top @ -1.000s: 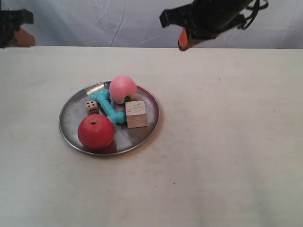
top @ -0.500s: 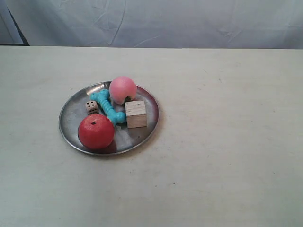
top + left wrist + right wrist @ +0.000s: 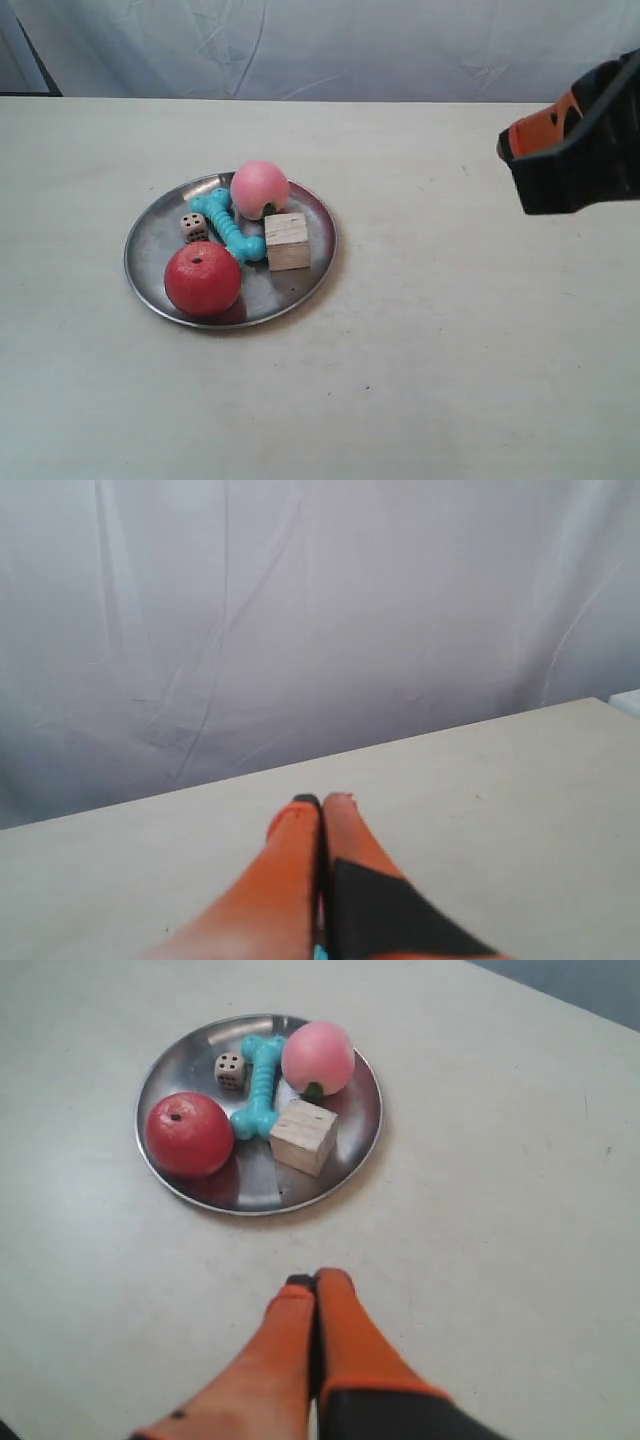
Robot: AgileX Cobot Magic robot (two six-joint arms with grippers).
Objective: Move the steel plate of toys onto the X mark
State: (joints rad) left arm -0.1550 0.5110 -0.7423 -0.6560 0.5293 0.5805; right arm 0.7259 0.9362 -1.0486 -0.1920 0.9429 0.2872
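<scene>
The steel plate (image 3: 148,255) rests left of the table's middle. On it lie the red apple (image 3: 203,279), pink peach ball (image 3: 260,189), teal bone (image 3: 228,224), wooden cube (image 3: 288,241) and die (image 3: 194,227). My right gripper (image 3: 315,1280) is shut and empty. It hovers over bare table short of the plate (image 3: 360,1135), on the cube's (image 3: 303,1136) side. It shows as the arm at the exterior view's right (image 3: 585,150). My left gripper (image 3: 322,800) is shut and empty, facing the backdrop. I cannot make out the X mark.
A creased white cloth (image 3: 330,45) hangs behind the table's far edge (image 3: 400,100). A dark post (image 3: 30,55) stands at the back left corner. Pale tabletop (image 3: 450,330) stretches right of and in front of the plate.
Two arms were at the top of the exterior view a second ago, then left it. One arm has now come in at the right edge. The plate and toys have not moved.
</scene>
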